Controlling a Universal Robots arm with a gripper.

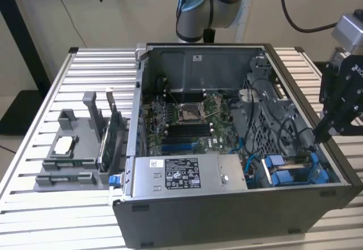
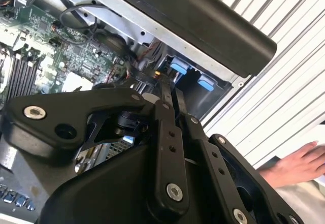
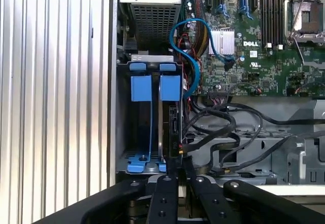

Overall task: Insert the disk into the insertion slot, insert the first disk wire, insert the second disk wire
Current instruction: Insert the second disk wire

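The disk [image 1: 288, 169] sits in its blue carrier in the drive bay at the open computer case's front corner, on the exterior view's right. In the first wrist view its dark edge [image 3: 170, 120] runs below two blue carrier tabs [image 3: 155, 87]. My gripper [image 1: 315, 139] reaches down over the case's side wall to the disk's rear edge. Its narrow fingers [image 3: 165, 193] stand slightly apart at the tips, with a small dark wire connector just beyond them against the disk. In the second wrist view the gripper [image 2: 170, 84] points into the same bay.
A grey labelled power-supply box [image 1: 181, 173] lies beside the bay, the motherboard [image 1: 187, 119] behind it. Black cables [image 3: 223, 127] and a blue cable [image 3: 188, 46] loop close to the disk. A grey fixture [image 1: 74, 153] stands on the slatted table. A person's hand [image 2: 294, 165] rests outside the case.
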